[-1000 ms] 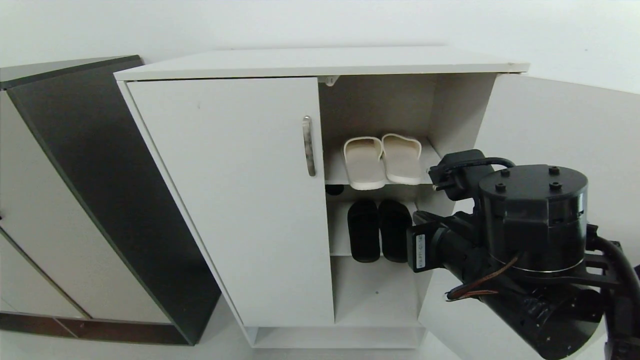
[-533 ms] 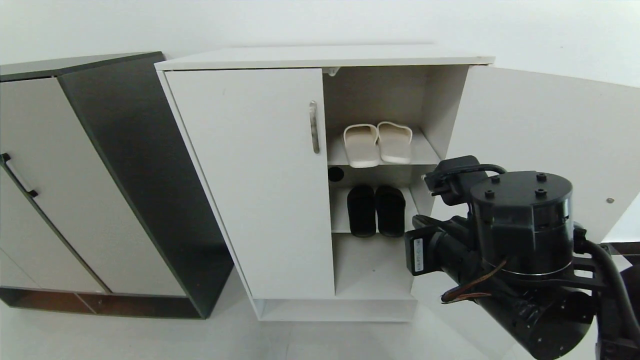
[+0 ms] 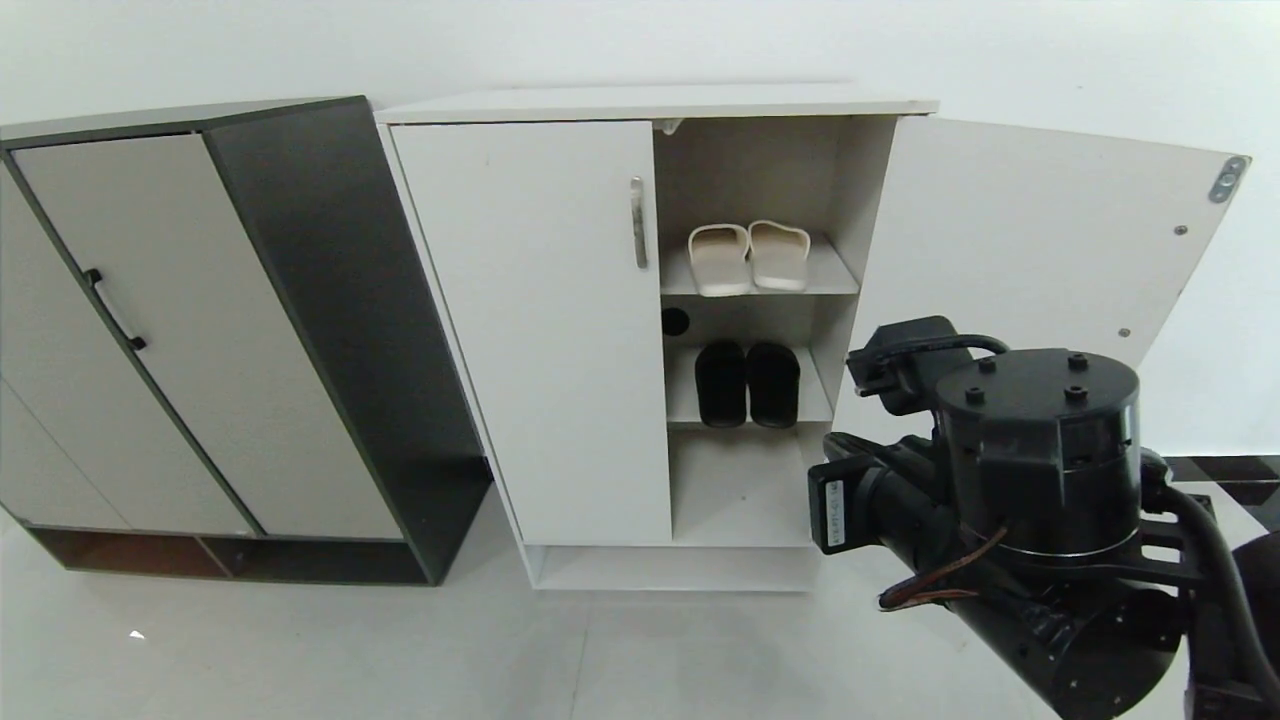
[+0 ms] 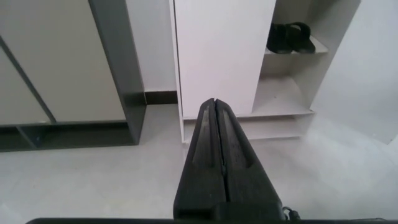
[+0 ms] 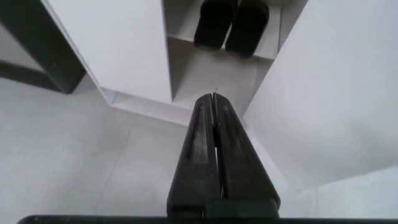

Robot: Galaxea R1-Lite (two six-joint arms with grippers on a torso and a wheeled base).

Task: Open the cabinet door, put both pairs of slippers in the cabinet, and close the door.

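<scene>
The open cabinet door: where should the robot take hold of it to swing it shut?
Probably the free edge of the open door, farthest from the hinge side at the cabinet. It stands swung wide with its bare inner face showing, so pinching that thin edge from the right seems best.

A dark-sided cabinet (image 3: 330, 300) (black handle (image 3: 113, 310)) stands on the pale floor (image 3: 300, 650).

White cabinet (image 3: 650, 101), left door (image 3: 540, 330) shut, right door (image 3: 1020, 230) wide open, cream slippers (image 3: 748, 257) on upper shelf (image 3: 836, 281), black slippers (image 3: 747, 383) on the shelf beneath, dark grey cabinet (image 3: 330, 300) to its left.
</scene>
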